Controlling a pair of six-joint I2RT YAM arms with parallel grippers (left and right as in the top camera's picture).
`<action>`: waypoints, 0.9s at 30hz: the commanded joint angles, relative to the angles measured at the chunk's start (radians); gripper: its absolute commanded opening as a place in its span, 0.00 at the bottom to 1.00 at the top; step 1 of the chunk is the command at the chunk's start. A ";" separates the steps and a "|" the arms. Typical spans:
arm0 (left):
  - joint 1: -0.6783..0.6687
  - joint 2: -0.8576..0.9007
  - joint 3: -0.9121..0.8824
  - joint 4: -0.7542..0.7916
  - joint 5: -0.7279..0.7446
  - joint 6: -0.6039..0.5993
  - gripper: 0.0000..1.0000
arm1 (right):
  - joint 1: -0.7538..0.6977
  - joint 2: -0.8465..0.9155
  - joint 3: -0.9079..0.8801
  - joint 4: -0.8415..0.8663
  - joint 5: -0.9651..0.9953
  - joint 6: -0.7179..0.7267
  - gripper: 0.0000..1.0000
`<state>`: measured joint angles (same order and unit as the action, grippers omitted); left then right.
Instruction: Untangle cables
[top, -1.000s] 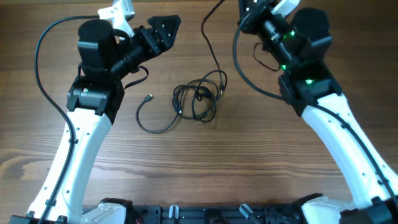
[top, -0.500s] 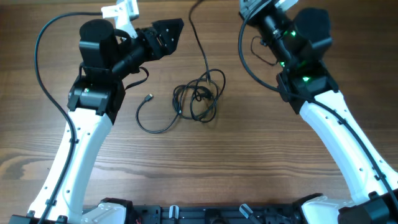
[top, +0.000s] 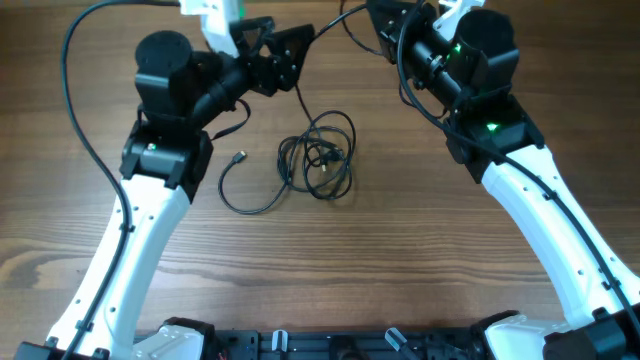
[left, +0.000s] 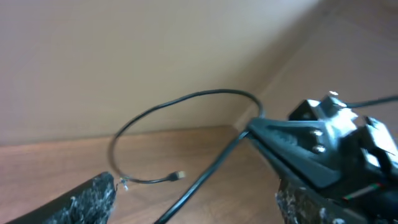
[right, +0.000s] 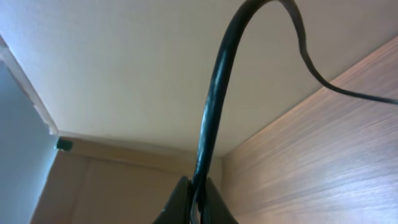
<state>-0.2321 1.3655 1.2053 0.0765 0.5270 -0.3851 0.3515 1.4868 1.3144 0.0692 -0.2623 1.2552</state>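
You work over a matt, brown wood-grain table. The cables wear smooth black sheathing with a faint sheen; one plug looks like silvery metal. The arm shells are glossy white plastic, and the left gripper shows rough, grey-speckled pads.

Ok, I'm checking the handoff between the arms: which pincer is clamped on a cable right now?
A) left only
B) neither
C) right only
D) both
C: in the right wrist view the right pincer is shut on a black cable, while the left pincer stands wide open, with the strand passing between its fingers ungripped.
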 joint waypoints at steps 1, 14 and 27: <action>-0.040 0.007 -0.001 0.055 0.022 0.100 0.84 | -0.002 0.000 0.014 0.028 -0.089 0.066 0.04; -0.052 -0.001 -0.001 0.134 0.117 0.072 0.84 | 0.014 0.000 0.014 0.020 -0.179 0.106 0.04; -0.051 -0.025 -0.001 -0.140 0.024 0.320 0.67 | 0.045 0.000 0.014 0.021 -0.190 -0.060 0.05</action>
<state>-0.2825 1.3567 1.2049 -0.0120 0.6247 -0.1932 0.3748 1.4868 1.3144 0.0849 -0.4488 1.3300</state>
